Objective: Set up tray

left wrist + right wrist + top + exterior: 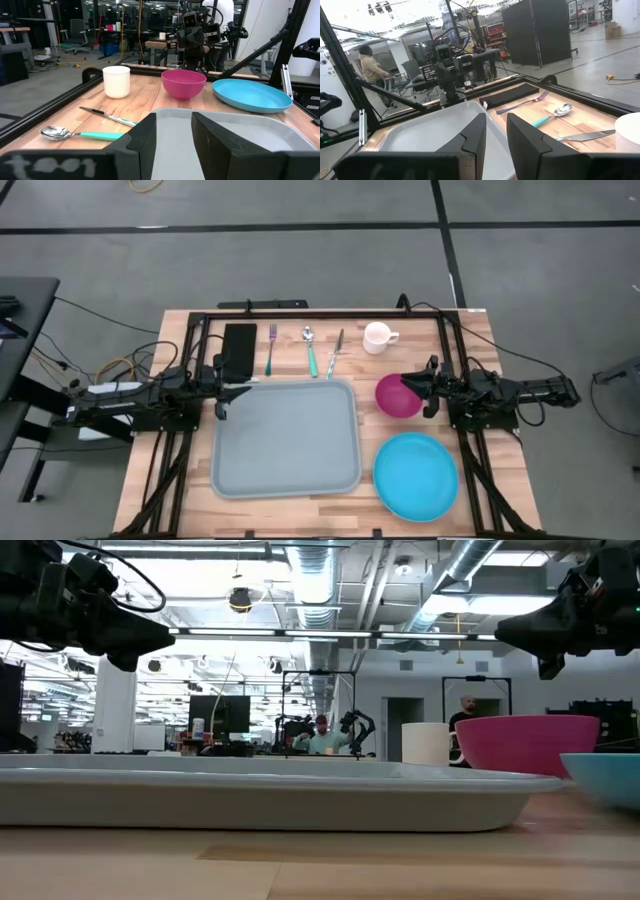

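Tray: the tray lay flat and empty on the wooden bench, between the two arms, its long axis running from one arm toward the other.
Left tool: the left tool hung just above the tray's far corner on its own side, fingers parted by a narrow gap and grasping nothing; in the left wrist view the tray's rim showed straight ahead through that gap.
Right tool: the right tool hovered over the near edge of the pink bowl, fingers likewise a little apart and empty; the tray lay ahead of it, beyond the bowl.
Key relation: the left tool was already at the tray, while the right tool stood apart from it with the bowl between, so the left arm seemed the nearer to the tray itself.
Black napkin: the napkin lay just beyond the left tool, on the far side of the tray's edge.
Cutlery: the fork, teal-handled spoon and knife lay in a row past the tray's far edge, nearer the left tool than the right.
Cup and plate: the white cup stood beyond the bowl; the blue plate lay beside the tray, on the near side of the right tool.
Judgement: nothing was loaded yet; the right tool looked best placed for the bowl, the left for the napkin or cutlery.
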Controlling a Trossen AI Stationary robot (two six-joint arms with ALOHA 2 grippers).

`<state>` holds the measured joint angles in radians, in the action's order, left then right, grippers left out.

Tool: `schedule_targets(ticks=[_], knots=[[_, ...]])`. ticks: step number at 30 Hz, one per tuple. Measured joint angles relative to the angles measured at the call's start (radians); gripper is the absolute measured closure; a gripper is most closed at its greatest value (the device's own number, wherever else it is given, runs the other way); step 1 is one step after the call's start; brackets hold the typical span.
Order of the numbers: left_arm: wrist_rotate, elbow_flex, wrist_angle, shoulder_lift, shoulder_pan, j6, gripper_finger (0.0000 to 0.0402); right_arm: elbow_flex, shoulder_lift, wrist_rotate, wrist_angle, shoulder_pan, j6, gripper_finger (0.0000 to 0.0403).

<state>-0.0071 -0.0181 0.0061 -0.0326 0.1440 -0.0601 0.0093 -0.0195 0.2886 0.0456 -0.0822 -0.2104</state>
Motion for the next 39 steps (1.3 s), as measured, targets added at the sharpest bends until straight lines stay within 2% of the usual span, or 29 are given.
schedule_targets(ticks=[16, 18, 20, 24, 26, 28, 32, 35, 39], knots=[[0.0, 0.0, 0.0, 0.0, 0.0, 0.0, 0.029, 0.0, 0.0, 0.001, 0.007, 0.0, -0.008, 0.0333], [0.0, 0.0, 0.0, 0.0, 0.0, 0.0, 0.029, 0.0, -0.001, 0.007, 0.045, 0.0, -0.111, 0.0333], [0.0, 0.0, 0.0, 0.0, 0.0, 0.0, 0.029, 0.0, 0.0, 0.013, 0.103, -0.001, -0.289, 0.0333], [0.0, 0.0, 0.0, 0.0, 0.0, 0.0, 0.029, 0.0, -0.001, 0.09, 0.177, 0.006, -0.537, 0.0333], [0.0, 0.0, 0.0, 0.0, 0.0, 0.0, 0.029, 0.0, -0.005, 0.18, 0.215, 0.018, -0.594, 0.0333], [0.0, 0.0, 0.0, 0.0, 0.0, 0.0, 0.029, 0.001, -0.009, 0.221, 0.234, 0.033, -0.628, 0.0333], [0.0, 0.0, 0.0, 0.0, 0.0, 0.0, 0.029, 0.051, -0.017, 0.121, 0.214, 0.063, -0.534, 0.0333], [0.0, 0.0, 0.0, 0.0, 0.0, 0.0, 0.029, 0.114, -0.114, 0.111, 0.152, 0.071, -0.542, 0.0333], [0.0, 0.0, 0.0, 0.0, 0.0, 0.0, 0.029, 0.249, -0.339, 0.109, 0.087, 0.082, -0.512, 0.0333]])
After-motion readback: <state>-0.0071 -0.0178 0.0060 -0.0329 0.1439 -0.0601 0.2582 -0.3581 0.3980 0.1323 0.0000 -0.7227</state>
